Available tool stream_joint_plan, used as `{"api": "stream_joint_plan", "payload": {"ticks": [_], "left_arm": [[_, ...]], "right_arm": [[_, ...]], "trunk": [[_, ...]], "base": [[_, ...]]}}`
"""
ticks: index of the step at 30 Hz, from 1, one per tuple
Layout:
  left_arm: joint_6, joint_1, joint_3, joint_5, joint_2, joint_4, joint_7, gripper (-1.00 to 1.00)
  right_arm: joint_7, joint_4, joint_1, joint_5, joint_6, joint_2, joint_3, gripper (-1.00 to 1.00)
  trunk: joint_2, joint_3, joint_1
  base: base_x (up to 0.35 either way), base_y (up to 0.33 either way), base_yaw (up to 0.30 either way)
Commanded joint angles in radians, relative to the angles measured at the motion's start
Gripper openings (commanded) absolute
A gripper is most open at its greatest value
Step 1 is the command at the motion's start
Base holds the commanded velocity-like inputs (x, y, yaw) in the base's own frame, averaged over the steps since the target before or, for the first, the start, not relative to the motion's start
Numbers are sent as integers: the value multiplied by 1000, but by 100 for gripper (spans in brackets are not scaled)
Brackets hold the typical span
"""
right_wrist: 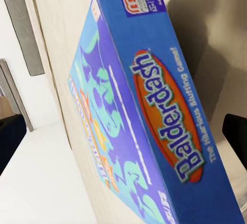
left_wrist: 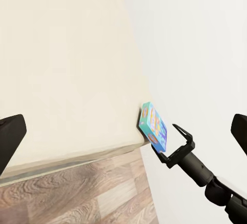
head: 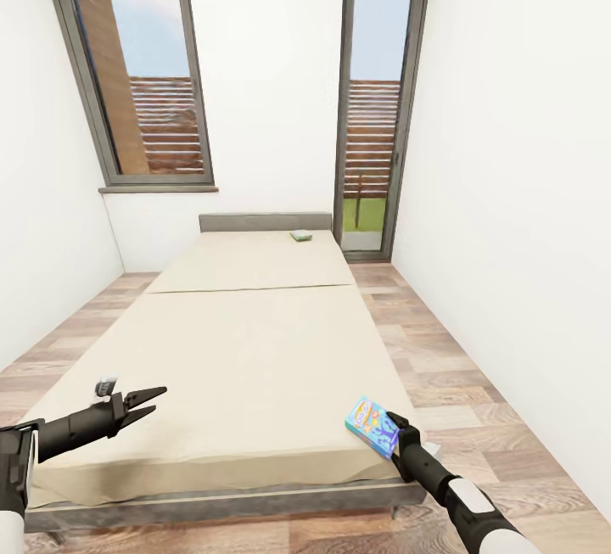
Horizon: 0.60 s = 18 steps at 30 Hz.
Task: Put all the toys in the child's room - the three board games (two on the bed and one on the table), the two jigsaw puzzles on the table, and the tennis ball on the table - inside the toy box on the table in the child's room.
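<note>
A blue board game (head: 372, 425) with cartoon print is tilted up over the near right corner of the bed (head: 255, 342), and my right gripper (head: 394, 435) is open at its lower end. The same board game (right_wrist: 139, 110) reads "Balderdash" up close, and it (left_wrist: 153, 126) also shows at the mattress corner with the right gripper (left_wrist: 174, 144) open at it. A second board game (head: 300, 236), white-green, lies flat at the far end of the bed by the headboard. My left gripper (head: 157, 400) hovers open over the near left of the mattress. The table, toy box, jigsaw puzzles and tennis ball are out of view.
White walls close in on both sides. A strip of wood-plank floor (head: 433, 367) runs along the bed's right side to a tall glass door (head: 373, 113); a narrower strip of floor (head: 59, 342) lies at the left under a window (head: 144, 70).
</note>
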Motion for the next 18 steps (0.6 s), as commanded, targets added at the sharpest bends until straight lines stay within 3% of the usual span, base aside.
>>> {"api": "stream_joint_plan", "payload": {"ticks": [1, 13, 14, 18], "left_arm": [[10, -2, 3, -11, -1, 0, -9, 100], [10, -2, 2, -11, -1, 0, -9, 100], [10, -2, 2, -11, -1, 0, -9, 100], [10, -2, 3, -11, -1, 0, -9, 100]], "right_arm": [[2, -1, -4, -21, 10, 1, -4, 100], [2, -1, -4, -21, 10, 2, -4, 100], [2, -1, -4, -21, 10, 2, -3, -100], [2, -1, -4, -20, 9, 3, -3, -100]], "trunk": [[0, -1, 0], [0, -1, 0], [0, -1, 0], [0, -1, 0]], "base": [[3, 2, 0], [0, 0, 0], [0, 0, 0], [0, 0, 0]]}}
